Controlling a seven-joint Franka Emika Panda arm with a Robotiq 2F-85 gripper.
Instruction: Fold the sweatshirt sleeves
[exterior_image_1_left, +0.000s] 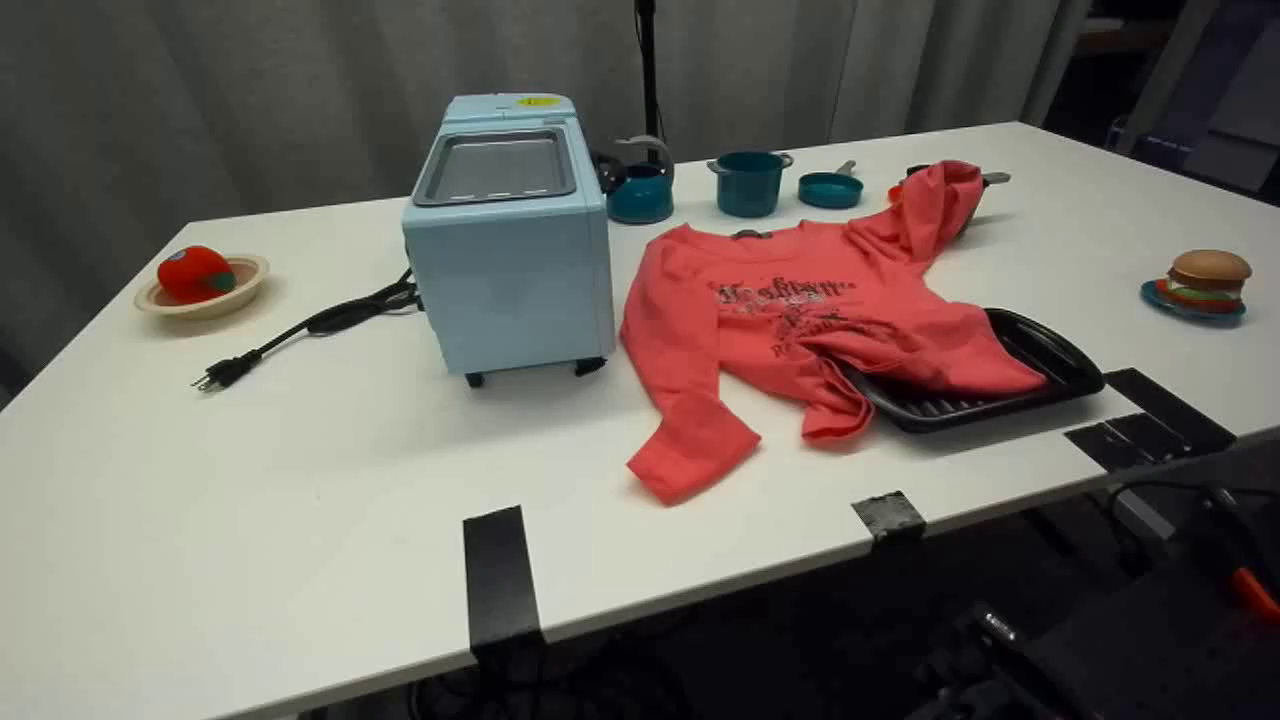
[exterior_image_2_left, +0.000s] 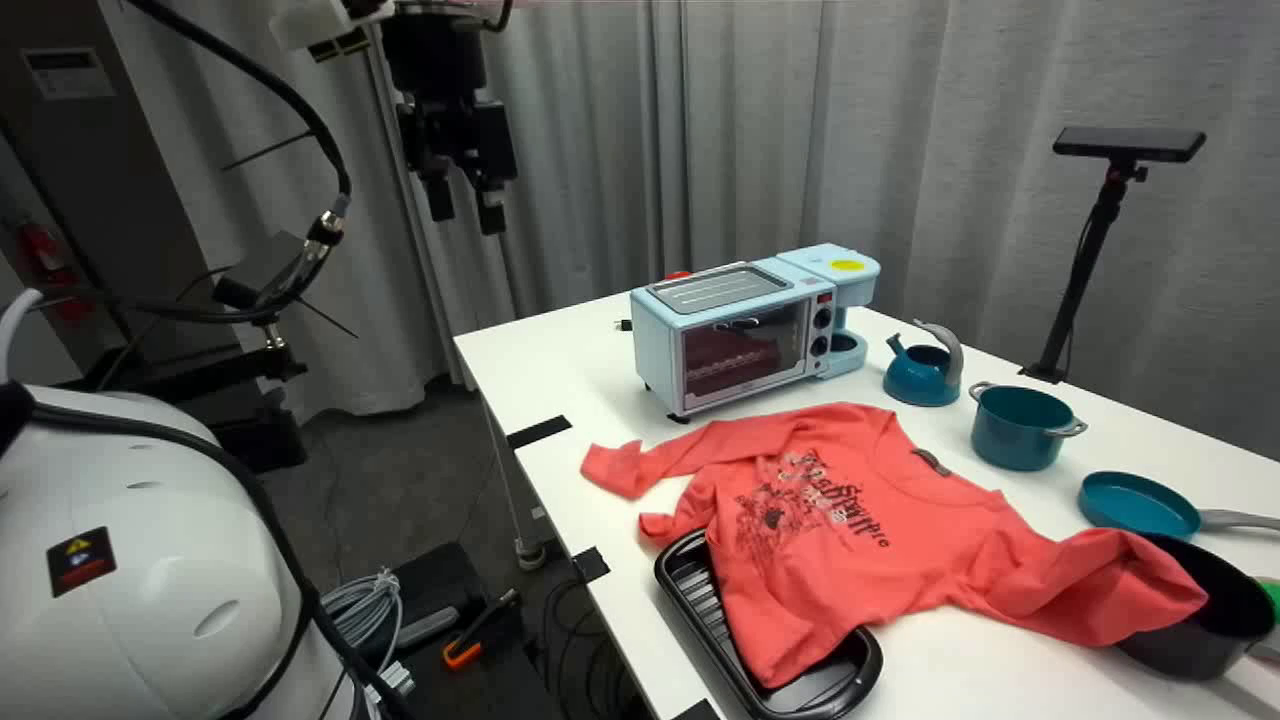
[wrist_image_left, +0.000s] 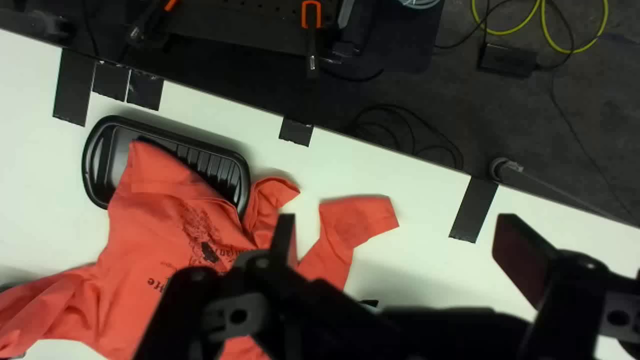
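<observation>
1. In the wrist view, the gripper (wrist_image_left: 395, 242) is seen with its jaws set wide apart, and only air is held between them.
2. It is held high, well above the white table (exterior_image_1_left: 300, 500), and well apart from the sweatshirt (exterior_image_2_left: 900, 560).
3. The sweatshirt is spread on this table, as is shown in both exterior views, with the dark lettering of its chest turned upward.
4. By its lower part the black ribbed tray (exterior_image_2_left: 705, 605) is partly covered; one corner of the hem is laid inside the tray, and another corner is bunched on the table, just beside it.
5. One sleeve (exterior_image_1_left: 685, 390) is laid along the side of the body, near the light-blue appliance (exterior_image_1_left: 510, 290), and its cuff is pointed toward the table edge.
6. The other sleeve (exterior_image_2_left: 1090, 590) is stretched away to the opposite side, and by its crumpled end a dark pot (exterior_image_2_left: 1230, 620) is partly hidden. Whether the pot is touched by the cloth, it cannot be told with certainty.
7. In a loose row near the neckline and this other sleeve, a teal kettle (exterior_image_2_left: 920, 385), a teal pot (exterior_image_2_left: 1018, 445) and a teal pan (exterior_image_2_left: 1138, 505) are placed.
8. Toward one end of the table, a burger (exterior_image_1_left: 1208, 278) is set on a blue plate (exterior_image_1_left: 1160, 298); toward the opposite end, a red round object (exterior_image_1_left: 195, 273) is contained in a beige bowl (exterior_image_1_left: 205, 310).
</observation>
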